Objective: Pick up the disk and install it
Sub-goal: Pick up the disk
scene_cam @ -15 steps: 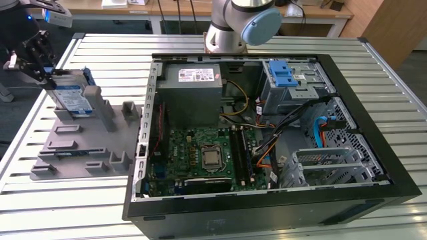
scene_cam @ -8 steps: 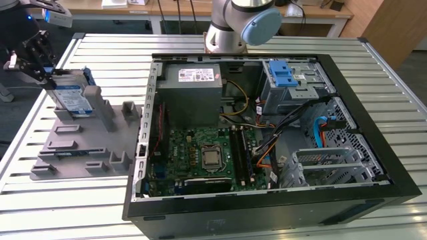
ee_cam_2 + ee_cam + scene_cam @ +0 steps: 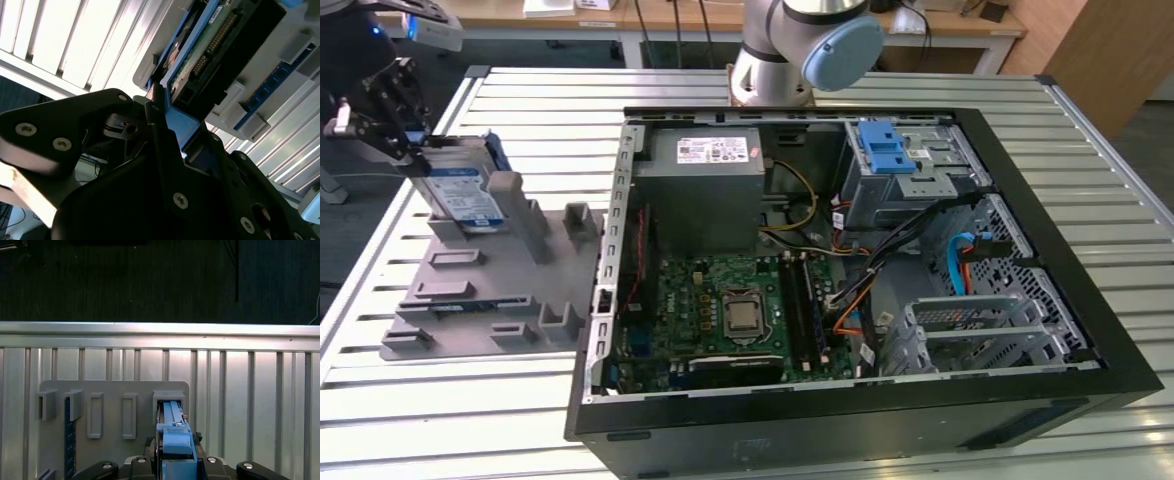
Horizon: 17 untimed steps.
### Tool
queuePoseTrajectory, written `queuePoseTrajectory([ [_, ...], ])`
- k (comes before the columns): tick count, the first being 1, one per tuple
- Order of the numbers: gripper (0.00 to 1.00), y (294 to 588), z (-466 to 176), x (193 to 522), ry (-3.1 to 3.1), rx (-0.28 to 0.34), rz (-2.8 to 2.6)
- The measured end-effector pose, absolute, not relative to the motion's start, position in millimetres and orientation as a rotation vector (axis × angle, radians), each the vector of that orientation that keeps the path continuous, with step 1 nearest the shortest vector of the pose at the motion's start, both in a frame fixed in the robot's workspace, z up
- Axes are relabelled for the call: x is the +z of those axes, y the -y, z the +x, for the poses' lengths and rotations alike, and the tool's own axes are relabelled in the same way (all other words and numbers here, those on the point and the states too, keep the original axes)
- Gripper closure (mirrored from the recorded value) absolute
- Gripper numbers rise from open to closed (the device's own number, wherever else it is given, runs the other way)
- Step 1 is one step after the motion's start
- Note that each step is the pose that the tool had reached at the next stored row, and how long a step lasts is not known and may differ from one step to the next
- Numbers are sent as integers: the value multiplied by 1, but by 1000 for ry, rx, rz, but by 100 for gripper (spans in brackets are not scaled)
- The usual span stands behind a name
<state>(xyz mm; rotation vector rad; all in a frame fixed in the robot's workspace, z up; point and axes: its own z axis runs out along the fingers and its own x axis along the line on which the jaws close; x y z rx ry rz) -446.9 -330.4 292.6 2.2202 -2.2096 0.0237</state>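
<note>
The gripper (image 3: 408, 140) is at the far left of the exterior view, above a grey holder plate (image 3: 520, 290), and it is closed on the top edge of the disk (image 3: 460, 195). The disk stands upright on its narrow edge, with its blue-and-white label facing the camera. Its lower end sits between raised grey posts on the holder. The holder lies flat on a table (image 3: 440, 400) made of pale metal slats.

In the second wrist view, the black fingers (image 3: 160, 145) press on either side of a blue plastic rail at the near end of the disk (image 3: 210, 55). The green circuit board on the disk's underside and a row of connector pins are visible beyond the fingers.

In the first wrist view, the disk (image 3: 175, 437) is seen edge-on as a narrow blue strip. Its far end is tucked into a grey bracket on the holder (image 3: 112, 387).

To the exterior view's right of the holder, and just beside it, an open computer case (image 3: 854, 420) lies on its side on the table. Inside are a green motherboard (image 3: 720, 310), a grey metal power supply box (image 3: 700, 180) and, towards the far corner, a ridged blue latch strip (image 3: 886, 150) on a metal drive cage. The disk is outside the case, well apart from that cage. The base of the arm (image 3: 794, 45) rises behind the case.
</note>
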Motion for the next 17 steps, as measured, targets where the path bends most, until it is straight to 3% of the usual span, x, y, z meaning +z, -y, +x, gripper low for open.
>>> queuePoseTrajectory([
  [17,63,330,-447,308,2210,24,2220],
])
